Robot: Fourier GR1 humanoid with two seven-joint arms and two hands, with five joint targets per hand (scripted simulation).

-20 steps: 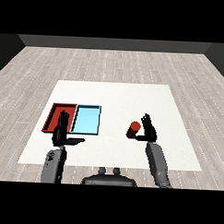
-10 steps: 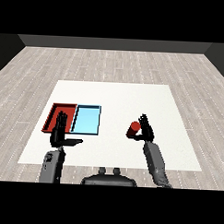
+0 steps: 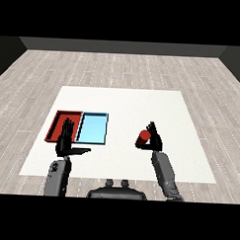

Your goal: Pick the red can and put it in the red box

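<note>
The red can (image 3: 143, 138) stands on the white table right of centre. My right hand (image 3: 154, 140) is against its right side with fingers still open. The red tray (image 3: 57, 120) lies at the left of the table, with the light blue tray (image 3: 93, 128) beside it on its right. My left hand (image 3: 65, 142) hovers at the red tray's near edge, fingers straight and thumb spread out to the right, holding nothing.
The white table (image 3: 127, 105) stretches well beyond the trays and the can toward the far side. Around it is grey plank flooring (image 3: 124, 68).
The right hand has closed in on the red can, and its fingers are still open. The left hand has barely moved.
</note>
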